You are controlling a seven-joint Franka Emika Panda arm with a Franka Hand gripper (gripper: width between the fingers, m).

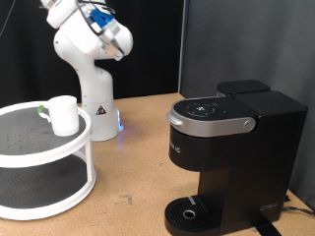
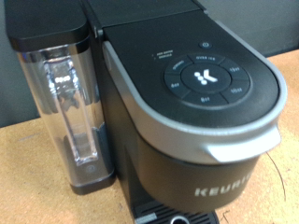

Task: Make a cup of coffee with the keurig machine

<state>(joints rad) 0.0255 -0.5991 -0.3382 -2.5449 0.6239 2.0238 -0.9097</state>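
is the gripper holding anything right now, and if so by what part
It cannot be told: the gripper's fingers can't be made out in either view. The cup sits untouched on the white tiered stand, and the wrist camera faces the keurig machine.

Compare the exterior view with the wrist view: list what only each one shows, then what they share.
Only the exterior view shows the cup standing on the upper tier of a white two-tier round stand, and the white robot arm behind it. Only the wrist view shows the clear water tank on the machine's side and the KEURIG lettering. Both show the keurig machine, lid closed, with its round button panel and drip tray, on the wooden table. The gripper appears only in the exterior view.
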